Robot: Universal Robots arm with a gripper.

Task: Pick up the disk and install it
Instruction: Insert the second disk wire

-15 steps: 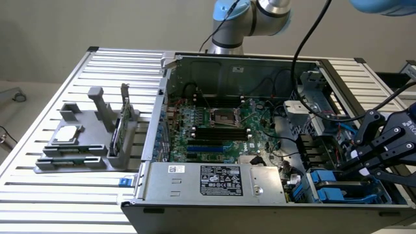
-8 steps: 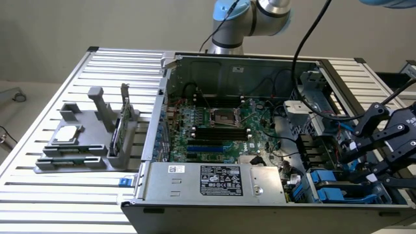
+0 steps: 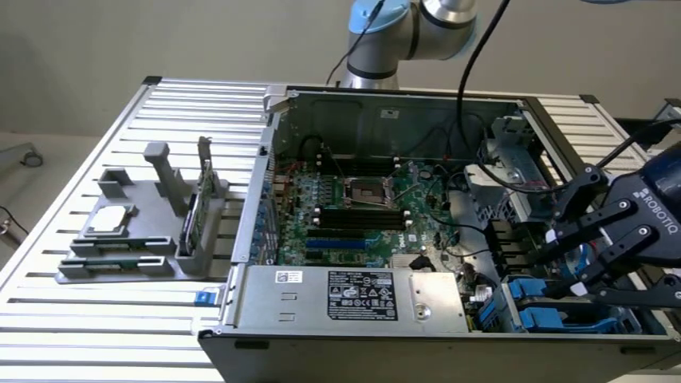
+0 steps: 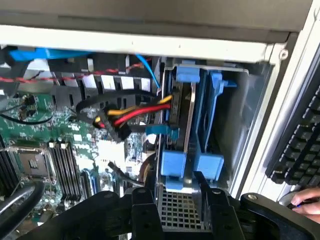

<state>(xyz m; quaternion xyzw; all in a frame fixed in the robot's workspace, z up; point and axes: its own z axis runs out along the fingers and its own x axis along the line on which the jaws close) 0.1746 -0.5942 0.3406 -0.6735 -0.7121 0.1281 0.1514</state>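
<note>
Hovering over the drive bay at the corner of the open computer case (image 3: 352, 319), my fingers (image 4: 182, 187) stand apart with nothing between them. The disk (image 4: 182, 125) sits upright in its slot, its blue frame just beyond my fingertips, not touching them as far as I can tell. An empty blue carrier (image 4: 212, 125) stands right beside it. My worry is the bundle of power wires (image 4: 135, 112) plugged in at the disk's edge: a sideways drift could snag them or tug the plug. If the disk is not fully seated, brushing its blue tab could tilt it. A person's hand (image 4: 306, 200) rests near a keyboard (image 4: 300, 145) beyond the case wall.
</note>
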